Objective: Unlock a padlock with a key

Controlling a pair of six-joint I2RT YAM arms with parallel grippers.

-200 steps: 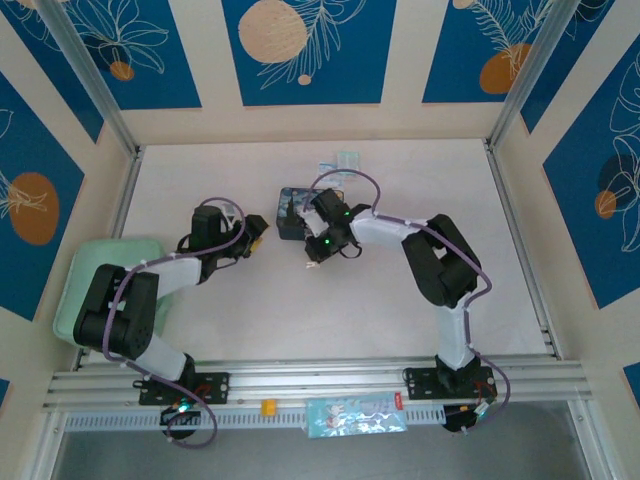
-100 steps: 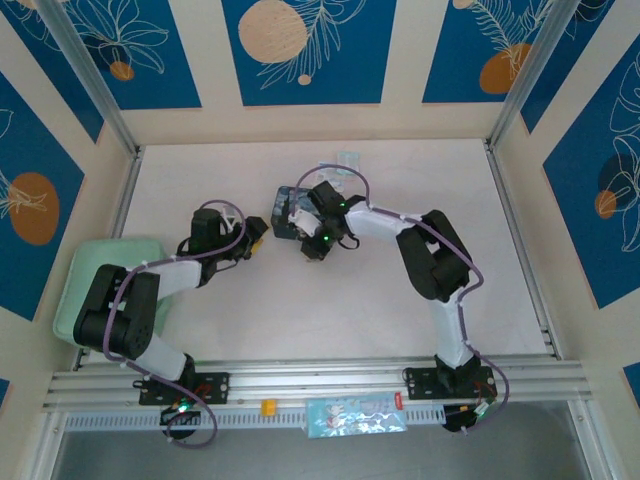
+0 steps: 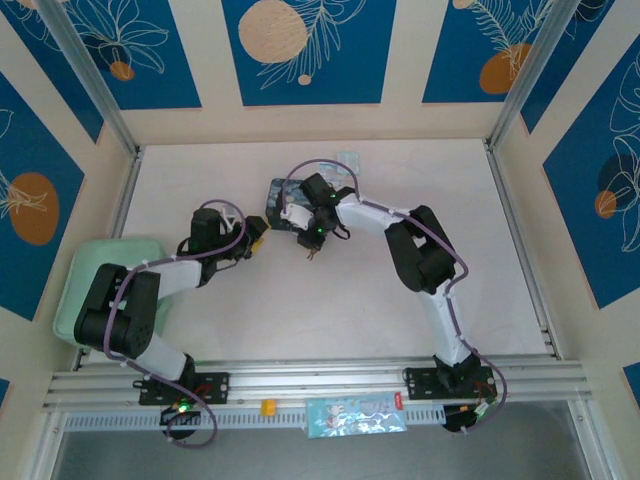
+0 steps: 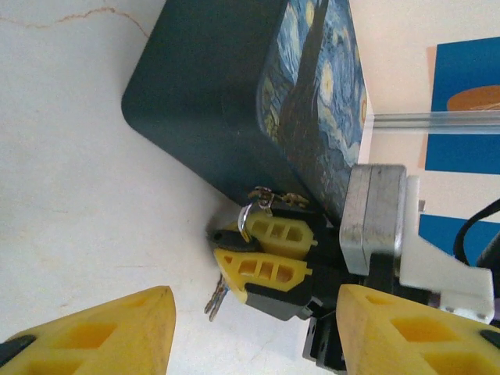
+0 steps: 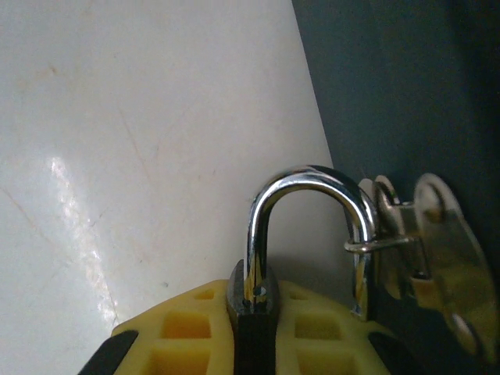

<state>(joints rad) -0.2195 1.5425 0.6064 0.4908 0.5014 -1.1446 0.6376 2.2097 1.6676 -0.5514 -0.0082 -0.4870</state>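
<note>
Noting your right fingers (image 4: 269, 269) pinched shut on padlock (image 5: 255, 336), shackle (image 5: 308, 176) through tin (image 4: 211, 101) hasp (image 5: 437, 242) | key (image 4: 213, 301) hanging just under them | your left fingers (image 4: 101, 336) half spread, empty, near tin.

a white table (image 3: 250, 300) is carrying everything, its surface showing faint scuffs. a dark tin box (image 3: 278, 200) with a starry-night painted lid is resting directly on it, about midway between the left and right edges and nearer the far edge. a small pale packet (image 3: 347, 160) is lying at the far edge, and a pale green tray (image 3: 90, 262) is sitting at the left edge toward the near corner.
</note>
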